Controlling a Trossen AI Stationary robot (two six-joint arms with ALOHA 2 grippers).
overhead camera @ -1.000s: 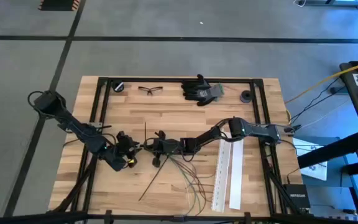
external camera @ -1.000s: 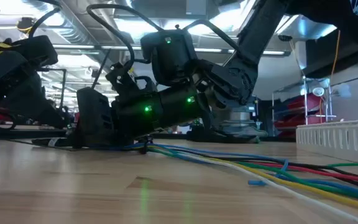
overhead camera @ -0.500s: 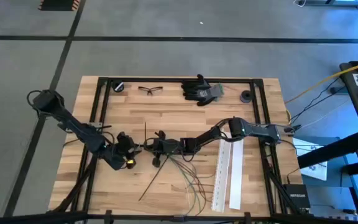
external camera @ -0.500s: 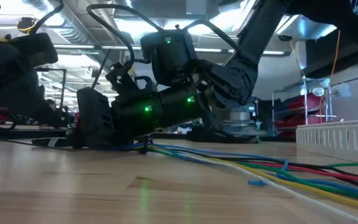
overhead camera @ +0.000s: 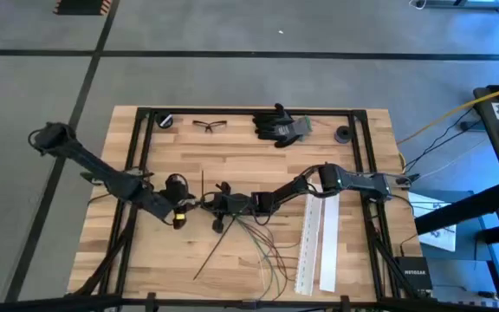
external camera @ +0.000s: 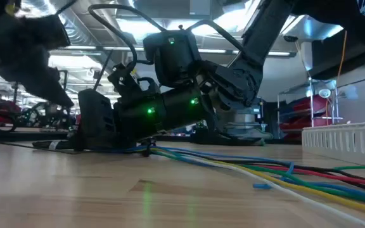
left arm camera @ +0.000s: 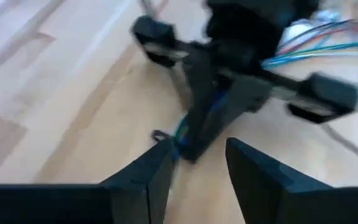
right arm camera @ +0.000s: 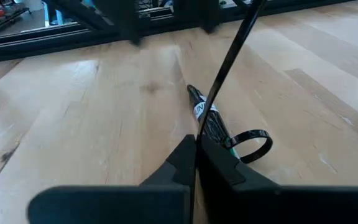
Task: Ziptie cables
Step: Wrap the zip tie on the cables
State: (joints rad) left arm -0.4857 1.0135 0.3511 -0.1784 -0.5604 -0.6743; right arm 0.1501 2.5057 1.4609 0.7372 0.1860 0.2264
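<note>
You are at the cinching step, as I read it: the tie is already looped round the bundle but its loop is slack, so the next move calls for keeping hold of the free strap and drawing it through while the bundle is held fast. Starting at the left, your left gripper [overhead camera: 187, 208] sits low over the wooden table [overhead camera: 232, 156], just beside the gathered end of the cables [overhead camera: 262, 247]. In the left wrist view its fingers [left arm camera: 145, 180] stand partly apart with bare wood showing in the gap. They hold nothing and I see them touching nothing, though they point straight at the bundle end and the small loop there. That hand would have to find the bundle and close on it, which is a thin target. Moving right, the ziptie [right arm camera: 229, 59] rises as a long dark strap from the bundle, and its loose ring lies beside the bundle tip. Your right gripper [right arm camera: 196, 144] is next, near the middle of the table and almost nose to nose with the left one. Its fingers are closed tight on the thin dark strap of the tie, with the labelled tip poking out beyond them. Keep that clamp firm during the pull, I'd judge, or the strap may slide. Farther right, behind the right gripper, the cables fan out loose across the wood toward the near edge, and the two white perforated strips [overhead camera: 319, 243] lie close together — untouched by either hand.
</note>
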